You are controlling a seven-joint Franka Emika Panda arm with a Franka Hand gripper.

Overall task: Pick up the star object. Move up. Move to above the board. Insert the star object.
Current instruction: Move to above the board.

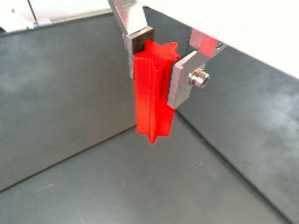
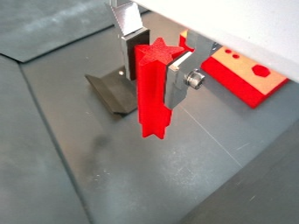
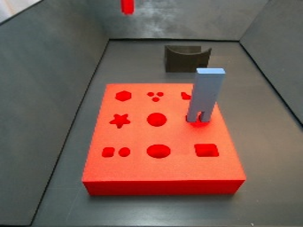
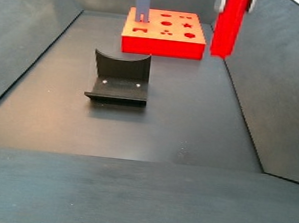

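My gripper [image 1: 162, 58] is shut on the star object [image 1: 152, 96], a slim bright red peg with a star-shaped end face, held upright by its top and well above the floor. Both wrist views show it between the silver fingers [image 2: 131, 45]; the gripper [image 2: 156, 58] and peg [image 2: 152, 101] are clear there. The board [image 3: 160, 168], a flat red block with cut-out holes, lies on the floor. In a wrist view it sits off to one side [image 2: 246, 79], not under the peg. The side views show the hanging peg [image 4: 230, 26] [image 3: 127, 6] and, in one, the fingertips; the rest of the gripper is cut off above.
A light-blue forked block [image 3: 205, 96] stands upright on the board's far right part [image 4: 142, 0]. The dark fixture [image 4: 120, 78] stands on the grey floor between the board and the near end [image 3: 183, 56] [image 2: 114, 94]. Grey walls [image 4: 281, 107] ring the floor.
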